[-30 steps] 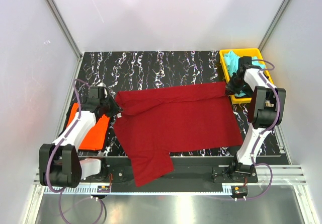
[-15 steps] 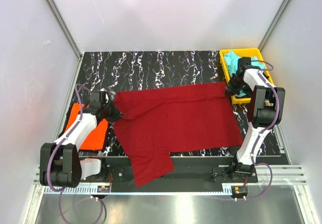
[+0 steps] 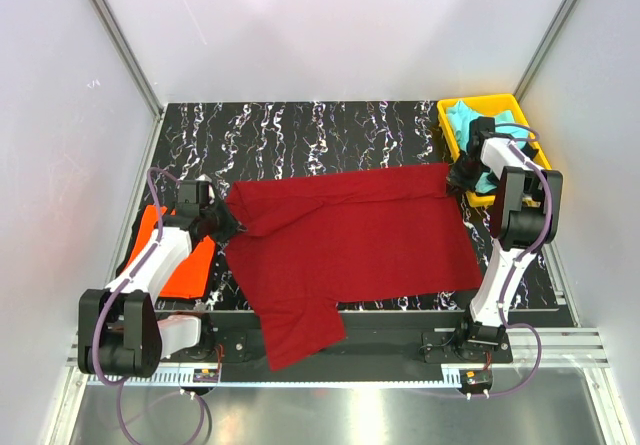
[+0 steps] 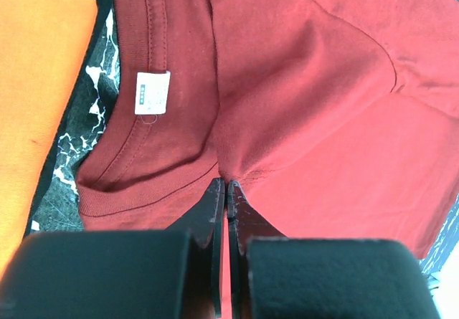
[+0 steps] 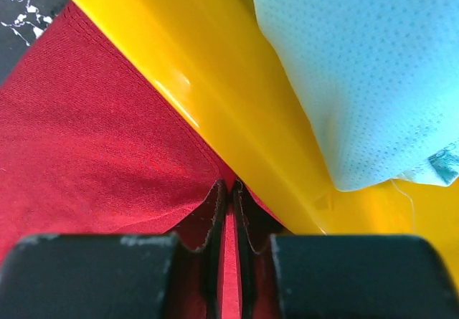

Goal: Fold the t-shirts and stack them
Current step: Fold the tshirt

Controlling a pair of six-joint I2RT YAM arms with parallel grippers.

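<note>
Pinching soft, creased dark red t-shirt (image 3: 350, 235)

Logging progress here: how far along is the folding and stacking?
Apparently done: the orange t-shirt lies flat at left. In hand: left gripper and right gripper pinch opposite ends of the dark red t-shirt, its far side folded over. Left: folding and stacking it, then the turquoise t-shirt in the yellow tray.

A large dark red t-shirt (image 3: 350, 240) is spread across the desk (image 3: 300, 135), its collar at the left, a white neck label (image 4: 152, 92) exposed, and one sleeve draped over the near edge. A bright orange t-shirt (image 3: 185, 265) is laid flat beside the collar. A turquoise t-shirt (image 5: 358, 68) is bunched in the yellow tray (image 5: 215, 97).
</note>
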